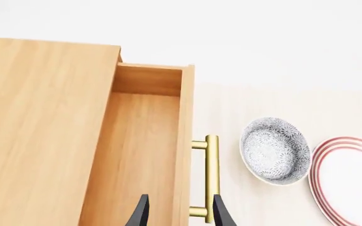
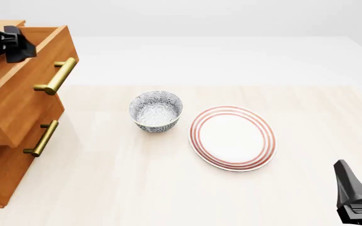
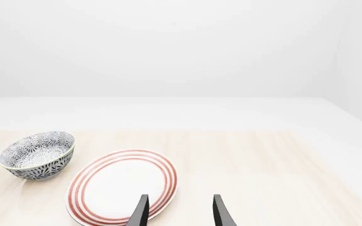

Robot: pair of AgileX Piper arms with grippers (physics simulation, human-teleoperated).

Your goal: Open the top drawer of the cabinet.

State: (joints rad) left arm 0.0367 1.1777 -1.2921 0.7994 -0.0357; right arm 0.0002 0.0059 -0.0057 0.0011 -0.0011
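Observation:
The cabinet stands at the table's left edge; its top surface fills one side of the left wrist view. The top drawer is pulled out, and its bare wooden inside shows. Its brass bar handle sticks out from the drawer front. My left gripper hovers above the open drawer, just behind its front panel. Its jaws are open and empty, one finger over the drawer's inside and one over the handle. My right gripper is open and empty near the table's front right corner.
The second drawer's brass handle sits below, that drawer shut. A grey patterned bowl stands mid-table to the right of the cabinet. A white plate with red rings lies to the right of the bowl, in front of my right gripper.

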